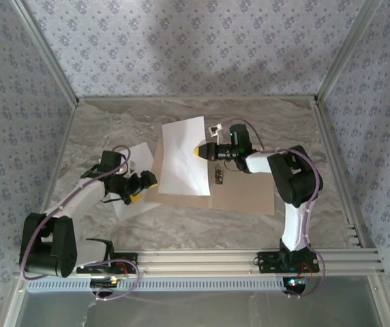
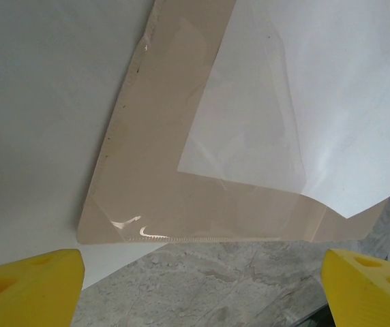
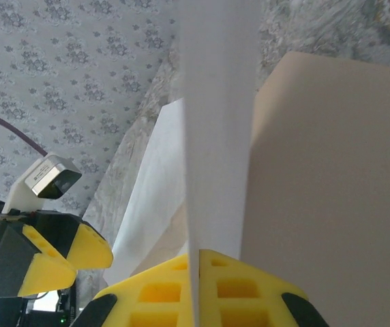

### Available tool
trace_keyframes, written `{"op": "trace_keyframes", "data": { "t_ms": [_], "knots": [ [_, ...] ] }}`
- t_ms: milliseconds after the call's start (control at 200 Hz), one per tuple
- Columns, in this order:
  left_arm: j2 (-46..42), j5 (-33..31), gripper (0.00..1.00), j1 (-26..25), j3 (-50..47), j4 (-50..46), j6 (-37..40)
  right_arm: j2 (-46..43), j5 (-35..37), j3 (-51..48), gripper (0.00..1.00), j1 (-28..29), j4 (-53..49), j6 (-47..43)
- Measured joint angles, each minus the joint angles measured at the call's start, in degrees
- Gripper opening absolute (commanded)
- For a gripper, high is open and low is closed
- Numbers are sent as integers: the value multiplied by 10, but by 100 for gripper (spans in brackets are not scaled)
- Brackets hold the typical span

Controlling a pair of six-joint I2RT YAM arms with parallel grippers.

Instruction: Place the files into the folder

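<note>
This is a robot lab test cell. A marble-patterned tabletop [image 1: 113,122] is boxed in by floral wallpaper panels [image 1: 181,48] on aluminium posts [image 1: 45,51]. A cabled left arm [image 1: 79,197] and right arm [image 1: 294,204] are bolted to an extruded rail [image 1: 208,257] at its near edge.

Bare table [image 1: 270,119] lies open at twelve and six o'clock of the folder [image 1: 246,189]; a raised sheet [image 1: 181,155] screens its left leaf, the left arm [image 1: 79,197] crowds nine o'clock.

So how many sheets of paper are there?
2. One sheet is pinched in the right gripper, over the folder's left half. The other sheet lies flat left of the folder, by the open left gripper. Anything under the folder would be hidden.
</note>
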Motion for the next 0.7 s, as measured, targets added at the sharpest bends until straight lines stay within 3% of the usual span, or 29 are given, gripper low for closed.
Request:
{"op": "trace_keyframes", "data": {
  "t_ms": [395,700],
  "knots": [
    [0,0,90,4,0,0,3,9,3,-16,0,14,20,8],
    [0,2,90,4,-9,0,2,9,62,-7,28,14,-119,-67]
  ]
}}
